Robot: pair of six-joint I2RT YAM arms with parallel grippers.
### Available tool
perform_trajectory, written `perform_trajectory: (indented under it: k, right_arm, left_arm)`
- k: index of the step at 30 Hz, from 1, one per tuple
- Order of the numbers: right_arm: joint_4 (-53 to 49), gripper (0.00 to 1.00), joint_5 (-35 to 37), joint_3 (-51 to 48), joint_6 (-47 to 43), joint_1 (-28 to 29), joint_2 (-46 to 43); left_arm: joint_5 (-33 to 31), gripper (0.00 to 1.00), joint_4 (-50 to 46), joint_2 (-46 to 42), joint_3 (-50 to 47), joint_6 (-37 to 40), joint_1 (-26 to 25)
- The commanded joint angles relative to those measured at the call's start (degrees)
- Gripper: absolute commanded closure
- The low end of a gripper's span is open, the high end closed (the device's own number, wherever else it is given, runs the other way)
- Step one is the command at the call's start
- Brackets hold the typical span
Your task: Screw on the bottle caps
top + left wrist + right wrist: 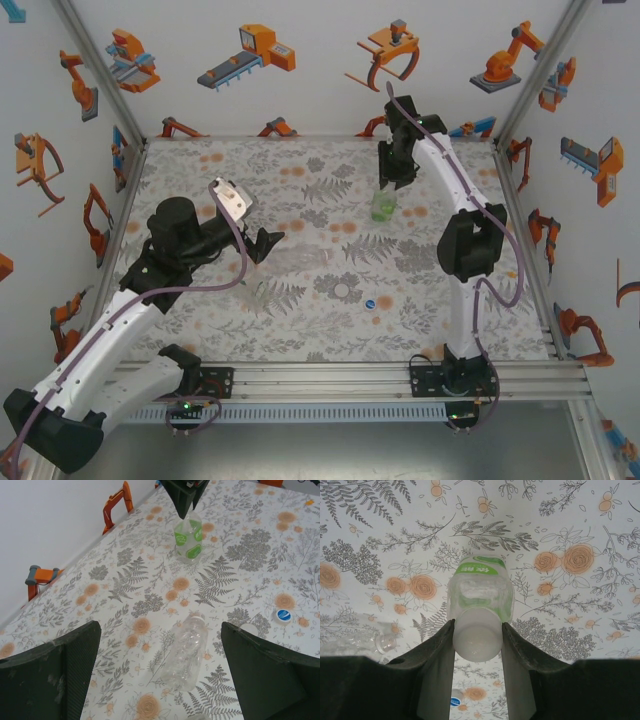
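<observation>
A green-tinted bottle (384, 206) (480, 592) (188, 540) stands upright at the back right of the table. My right gripper (478, 625) (392, 180) comes down from above and is shut on the pale whitish cap (477, 642) on the bottle's neck. A colourless bottle (187, 652) (300, 262) lies on its side near the table's middle. My left gripper (160, 627) (268, 243) is held high above the table, open wide, its fingers well apart from the bottle. A blue cap (371, 304) (283, 615) lies flat on the table to the right of the lying bottle.
The table (450, 330) has a floral cloth. A small pale round thing (248, 629) lies beside the blue cap, partly behind my left gripper's right finger. Orange robot stickers (116, 502) mark the left wall, close to the table's edge.
</observation>
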Motion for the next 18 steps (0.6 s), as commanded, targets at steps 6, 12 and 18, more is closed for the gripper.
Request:
perform_trajectory:
  k: [6, 12, 18]
  right_arm:
    - [-2.13, 0.53, 0.32, 1.97, -0.26, -0.45, -0.31]
    - [-2.74, 0.51, 0.72, 3.25, -0.34, -0.42, -1.37]
    - [-4.09, 0.51, 1.46, 4.90, -0.70, -0.38, -3.33]
  left_arm:
    - [1.42, 0.03, 1.20, 0.02, 0.01, 0.69, 0.09]
    - [1.37, 0.03, 0.98, 0.24, 0.19, 0.24, 0.11]
    - [1.27, 0.03, 0.98, 0.31, 0.28, 0.25, 0.12]
